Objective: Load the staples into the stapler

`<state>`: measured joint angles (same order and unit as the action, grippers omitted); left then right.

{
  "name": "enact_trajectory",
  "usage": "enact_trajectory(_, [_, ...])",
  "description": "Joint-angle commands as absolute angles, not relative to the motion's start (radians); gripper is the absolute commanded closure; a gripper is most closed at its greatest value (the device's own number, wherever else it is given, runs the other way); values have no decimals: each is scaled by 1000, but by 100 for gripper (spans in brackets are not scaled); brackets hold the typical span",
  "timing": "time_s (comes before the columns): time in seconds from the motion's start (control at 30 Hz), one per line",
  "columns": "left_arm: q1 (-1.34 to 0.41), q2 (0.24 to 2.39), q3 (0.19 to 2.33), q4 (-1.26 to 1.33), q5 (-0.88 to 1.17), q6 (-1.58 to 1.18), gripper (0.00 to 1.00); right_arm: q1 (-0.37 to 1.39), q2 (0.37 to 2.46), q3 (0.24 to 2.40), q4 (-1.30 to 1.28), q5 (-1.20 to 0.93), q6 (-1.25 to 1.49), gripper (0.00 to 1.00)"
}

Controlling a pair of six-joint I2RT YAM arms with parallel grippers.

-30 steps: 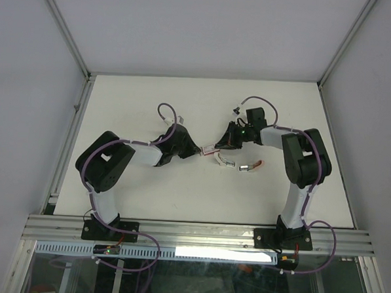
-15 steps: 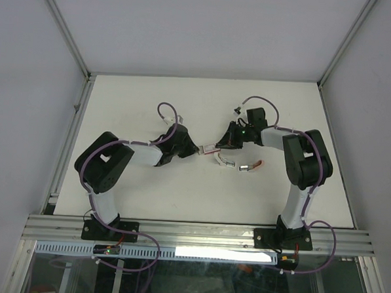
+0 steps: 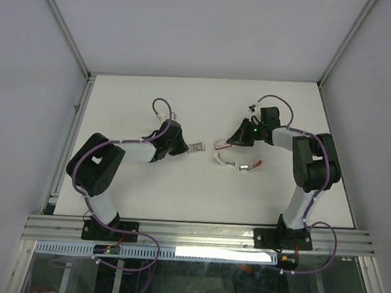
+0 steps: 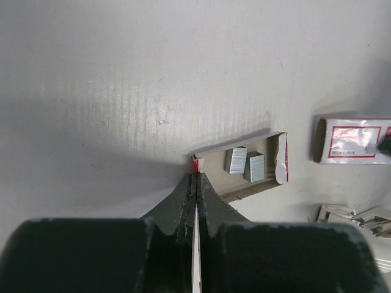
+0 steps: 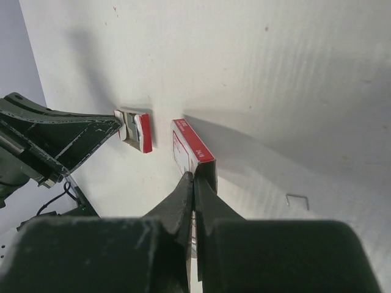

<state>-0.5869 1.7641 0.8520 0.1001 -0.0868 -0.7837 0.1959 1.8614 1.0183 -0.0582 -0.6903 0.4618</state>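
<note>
The staples' greyish inner tray (image 4: 269,177) lies open on the table with two silvery staple blocks (image 4: 235,160) in it. My left gripper (image 4: 197,178) is shut on the tray's near end wall. In the top view the left gripper (image 3: 186,147) holds the tray (image 3: 197,146) left of centre. The red-and-white sleeve (image 5: 185,148) stands apart from the tray, and my right gripper (image 5: 194,178) is shut on its open end wall. In the top view the right gripper (image 3: 228,143) holds the sleeve (image 3: 219,144). The small pink and grey stapler (image 3: 250,166) lies just in front of the sleeve.
A pale grey-white piece (image 3: 224,161) lies beside the stapler; it also shows in the left wrist view (image 4: 351,217). One loose staple (image 5: 297,200) lies on the table right of the sleeve. White walls and metal rails bound the table.
The tray has come out of the sleeve. My left gripper drew left with the tray and my right gripper drew right with the sleeve, leaving a gap between them.
</note>
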Motion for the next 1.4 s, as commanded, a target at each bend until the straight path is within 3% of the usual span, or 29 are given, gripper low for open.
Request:
enact_trajectory(0.0, [-575,1743,871,-5,-114,-689,100,174,1793,1014,-54,-667,432,100])
enact_trajectory(0.13, [-574,1753,887,-8,-84,-678,95,173,1777,1015,-67,-643,422,99])
enact_trajectory(0.37, [-569,1703,894,-5,-100,-657,49,170,1728,1030,-126,-596,382,65])
enact_trajectory(0.53, [-554,1620,879,-21,-138,-640,26,165,1662,1037,-169,-554,351,38])
enact_trajectory(0.63, [-544,1545,881,-49,-152,-614,13,163,1619,1049,-201,-521,339,31])
enact_trajectory(0.77, [-514,1396,907,-107,-155,-568,1,165,1546,1080,-248,-465,328,31])
enact_trajectory(0.93, [-361,1287,1024,-256,64,-490,1,251,1497,1186,-413,-274,280,34])
enact_trajectory(1.07, [-248,1263,1132,-373,178,-410,1,387,1483,1240,-466,-130,269,42])
enact_trajectory(1.2, [-182,1241,1177,-420,221,-370,1,516,1516,1296,-489,-62,331,52])
enact_trajectory(1.37, [-172,1213,1158,-411,92,-305,1,663,1631,1402,-546,111,408,59])
